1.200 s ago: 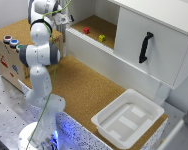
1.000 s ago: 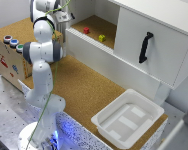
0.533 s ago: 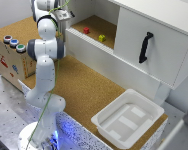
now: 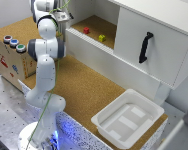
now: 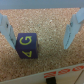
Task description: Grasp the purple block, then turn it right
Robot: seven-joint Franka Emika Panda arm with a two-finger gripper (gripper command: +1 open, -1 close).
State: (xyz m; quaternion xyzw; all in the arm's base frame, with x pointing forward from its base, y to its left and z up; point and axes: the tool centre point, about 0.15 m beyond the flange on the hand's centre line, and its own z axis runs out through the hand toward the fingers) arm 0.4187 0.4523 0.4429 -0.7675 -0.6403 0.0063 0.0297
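The purple block with yellow letters lies on the cork surface in the wrist view. It sits between my fingers, closer to one fingertip than to the other. My gripper is open and empty, with the jaws spread wide on either side of the block and not touching it. In the exterior view the gripper hangs over the wooden box at that view's left. The arm hides the purple block there.
A red block and a yellow block lie on the cork shelf. A white cabinet door with a black handle stands to the exterior view's right. A white tray sits low right. A wooden box with buttons is at left.
The arm has lowered the gripper a little and its upper links have shifted slightly toward the exterior view's right. The gripper stays over the wooden box.
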